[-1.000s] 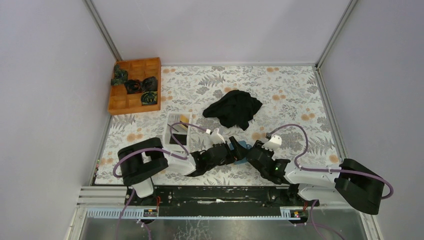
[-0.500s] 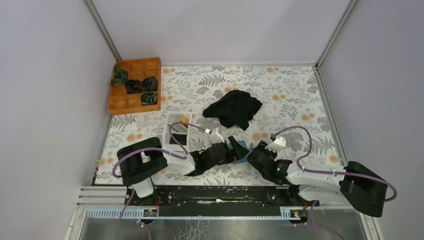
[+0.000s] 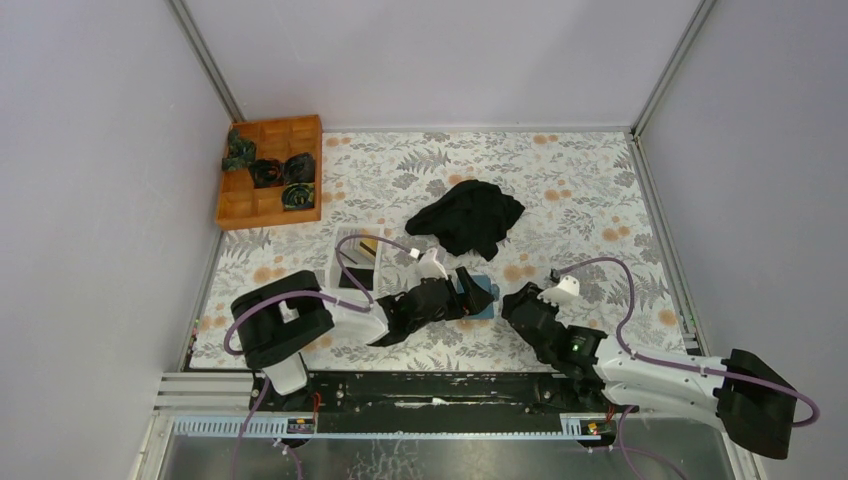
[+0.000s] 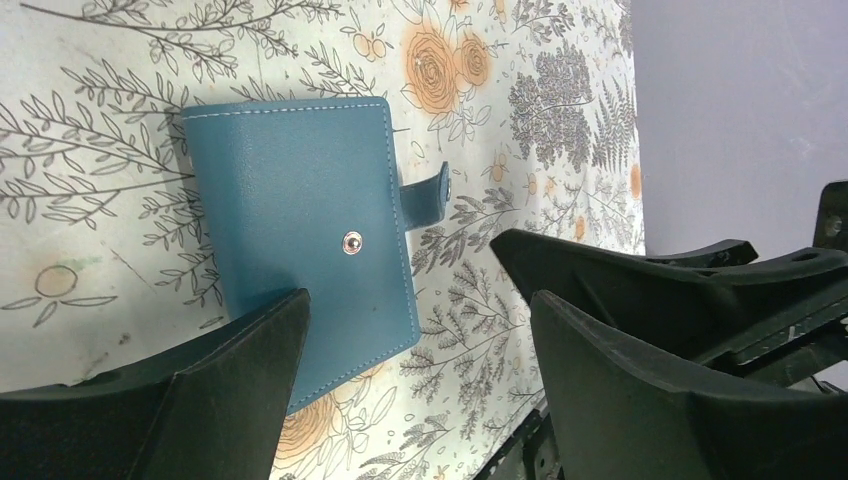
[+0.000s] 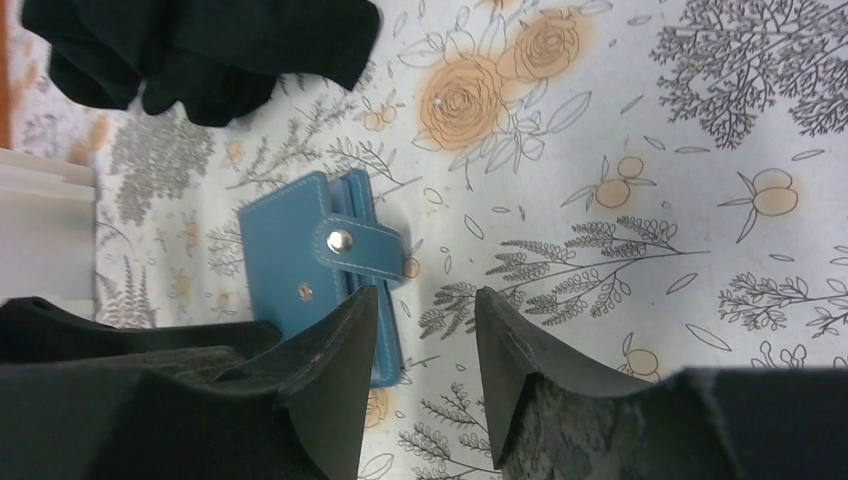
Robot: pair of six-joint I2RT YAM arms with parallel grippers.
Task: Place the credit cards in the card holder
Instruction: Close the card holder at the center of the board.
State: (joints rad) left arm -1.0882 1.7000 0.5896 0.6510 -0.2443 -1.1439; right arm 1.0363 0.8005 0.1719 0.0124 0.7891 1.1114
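Table [image 3: 580, 180] with floral cover, both arms reaching in from the near edge toward the middle. Black cloth [image 3: 468, 218] bunched mid-table, just beyond the left gripper. Wooden compartment tray [image 3: 250, 205] at far left, dark bundles [image 3: 268, 172] in several of its cells. White tray [image 3: 338, 250] on the left arm's side, just beside that arm's wrist, its cable looping over it; flat dark and pale shapes [image 3: 358, 272] inside, too small to call as cards. Card holder [image 3: 483, 297] lies flat on the table between the two grippers, on the near side of the black cloth and to the right of the white tray. Folded shut, teal cover up, strap tab curls round the edge but is not pressed onto the stud on the cover. Left gripper [image 3: 466, 295] is low over the holder, jaws spread wide and pinching nothing; in the left wrist view one finger [image 4: 200, 390] overlaps the holder's near edge, the other sits past the strap side over bare table; contact can't be told. Right gripper [image 3: 515, 300] just beside the holder's strap side, jaws partly apart with a clear gap, nothing between them; in the right wrist view one fingertip covers the holder's corner
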